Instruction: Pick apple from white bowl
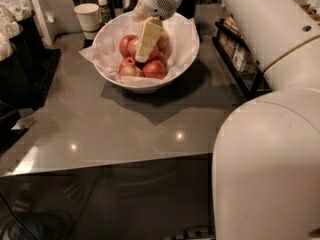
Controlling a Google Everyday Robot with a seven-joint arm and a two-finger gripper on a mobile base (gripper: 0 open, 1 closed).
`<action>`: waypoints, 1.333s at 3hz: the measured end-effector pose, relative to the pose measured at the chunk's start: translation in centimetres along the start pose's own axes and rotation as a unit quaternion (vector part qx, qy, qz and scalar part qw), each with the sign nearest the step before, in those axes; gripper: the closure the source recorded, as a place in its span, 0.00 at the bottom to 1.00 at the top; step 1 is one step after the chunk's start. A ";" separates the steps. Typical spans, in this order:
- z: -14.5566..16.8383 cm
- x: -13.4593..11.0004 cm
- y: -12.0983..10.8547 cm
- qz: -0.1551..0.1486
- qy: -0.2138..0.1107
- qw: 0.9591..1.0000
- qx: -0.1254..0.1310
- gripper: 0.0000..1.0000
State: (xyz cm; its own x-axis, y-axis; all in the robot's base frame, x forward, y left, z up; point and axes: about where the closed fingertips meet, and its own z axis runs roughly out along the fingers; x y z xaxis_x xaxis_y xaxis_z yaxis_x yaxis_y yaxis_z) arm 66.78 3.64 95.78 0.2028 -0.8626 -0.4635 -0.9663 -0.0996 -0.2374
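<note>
The white bowl [175, 59], lined with crinkled white paper, stands at the back middle of the grey table. Several apples lie in it. The big orange-red apple [129, 45] is in the middle of the pile, with smaller darker red apples [154, 69] in front of it. A pale tan apple [163, 40] shows partly behind the gripper. My gripper [142, 58] reaches down into the bowl from above, its cream tip in front of the big apple and over the pile. It hides part of the apples.
A white paper cup [88, 17] and a small bottle [103, 9] stand behind the bowl on the left. A black wire basket [239, 59] with packets is on the right. Dark racks [20, 59] line the left edge. My white arm [270, 149] fills the right foreground.
</note>
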 end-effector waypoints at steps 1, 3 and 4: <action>1.3 -0.1 -0.3 0.002 -0.003 1.000 -0.010 0.13; 3.7 0.5 -0.7 -0.005 0.009 1.000 -0.029 0.19; 4.2 0.9 -0.6 -0.005 0.013 0.999 -0.034 0.20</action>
State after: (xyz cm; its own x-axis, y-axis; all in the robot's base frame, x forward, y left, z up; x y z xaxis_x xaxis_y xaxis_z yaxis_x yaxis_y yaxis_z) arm 68.25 5.05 91.90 0.2096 -0.8737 -0.4391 -0.9729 -0.1413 -0.1832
